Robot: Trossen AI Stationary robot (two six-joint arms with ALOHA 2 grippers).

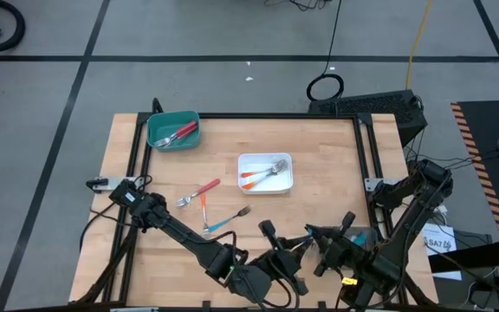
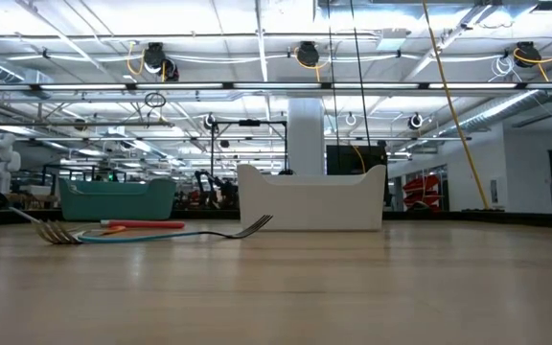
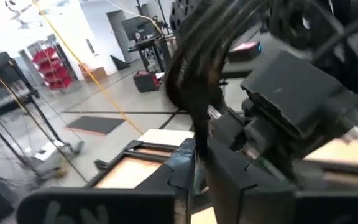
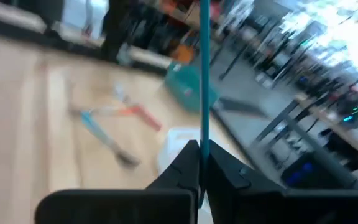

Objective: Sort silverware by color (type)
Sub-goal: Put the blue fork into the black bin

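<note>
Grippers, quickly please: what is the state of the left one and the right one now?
Left gripper: cannot be told.
Right gripper: fingers closed on the thin teal plastic handle of a piece of silverware.

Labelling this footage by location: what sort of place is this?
Probably a large robotics lab or industrial workshop: exposed ceiling with cable reels, taped concrete floor, and a wooden table on a dark frame.
</note>
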